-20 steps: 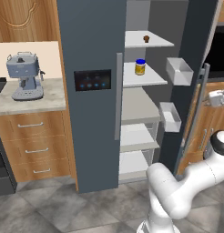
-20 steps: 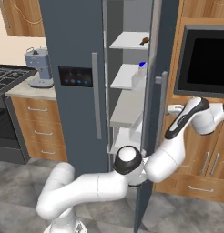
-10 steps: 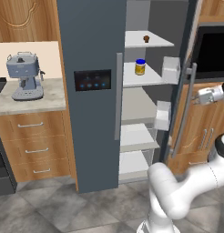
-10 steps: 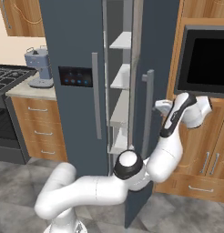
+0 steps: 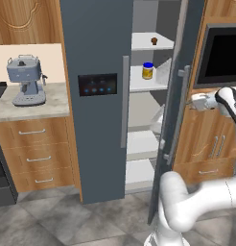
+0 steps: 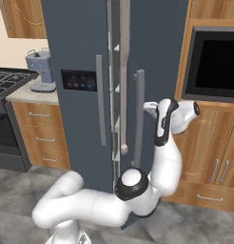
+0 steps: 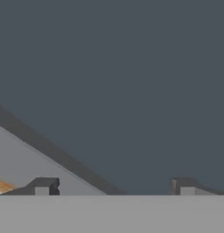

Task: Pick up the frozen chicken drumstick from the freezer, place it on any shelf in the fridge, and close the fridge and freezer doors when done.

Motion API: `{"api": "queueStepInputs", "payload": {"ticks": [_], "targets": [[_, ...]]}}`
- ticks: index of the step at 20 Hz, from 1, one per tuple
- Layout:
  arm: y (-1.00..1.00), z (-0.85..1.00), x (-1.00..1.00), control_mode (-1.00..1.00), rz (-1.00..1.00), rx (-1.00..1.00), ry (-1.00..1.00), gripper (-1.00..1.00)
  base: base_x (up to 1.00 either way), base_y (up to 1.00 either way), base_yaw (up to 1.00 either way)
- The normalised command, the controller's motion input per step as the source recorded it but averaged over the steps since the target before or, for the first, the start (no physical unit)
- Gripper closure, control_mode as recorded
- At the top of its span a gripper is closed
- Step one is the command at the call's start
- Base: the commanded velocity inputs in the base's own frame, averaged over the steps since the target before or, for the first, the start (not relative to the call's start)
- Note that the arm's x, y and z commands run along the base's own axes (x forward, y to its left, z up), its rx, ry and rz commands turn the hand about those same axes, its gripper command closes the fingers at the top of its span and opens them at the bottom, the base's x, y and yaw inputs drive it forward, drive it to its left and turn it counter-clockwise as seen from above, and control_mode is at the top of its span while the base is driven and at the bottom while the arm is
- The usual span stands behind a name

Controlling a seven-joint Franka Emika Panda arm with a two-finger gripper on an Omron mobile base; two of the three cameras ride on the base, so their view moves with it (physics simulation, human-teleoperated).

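Left base view: tiny dark brown frozen chicken drumstick (image 5: 154,41) sits on the top pale grey shelf (image 5: 147,47) of the fridge half; yellow jar with blue lid (image 5: 147,70) one shelf down. Dark grey fridge door (image 5: 175,110) about half open.
Right base view: white two-finger gripper (image 6: 148,107) against that door.
Hand view: fingertips (image 7: 43,186) spread wide, nothing held.

Fridge door (image 5: 175,120) nearer shut.

Fridge door (image 5: 173,120) about half open; freezer door (image 5: 93,96) shut
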Motion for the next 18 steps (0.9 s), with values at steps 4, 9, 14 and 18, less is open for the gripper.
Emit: {"api": "queueStepInputs", "payload": {"ticks": [4, 9, 14, 18], "targets": [[0.48, 0.0, 0.41, -1.0, -0.14, 0.0, 0.0, -1.0, 0.0, 0.0, 0.0], [0.32, 0.0, 0.62, -1.0, -0.11, 0.0, 0.0, -1.0, 0.0, 0.0, 0.0], [0.22, 0.0, 0.64, -1.0, -0.12, 0.0, 0.0, -1.0, 0.0, 0.0, 0.0], [0.22, 0.0, 0.46, -1.0, -0.13, 0.0, 0.0, -1.0, 0.0, 0.0, 0.0]]}}
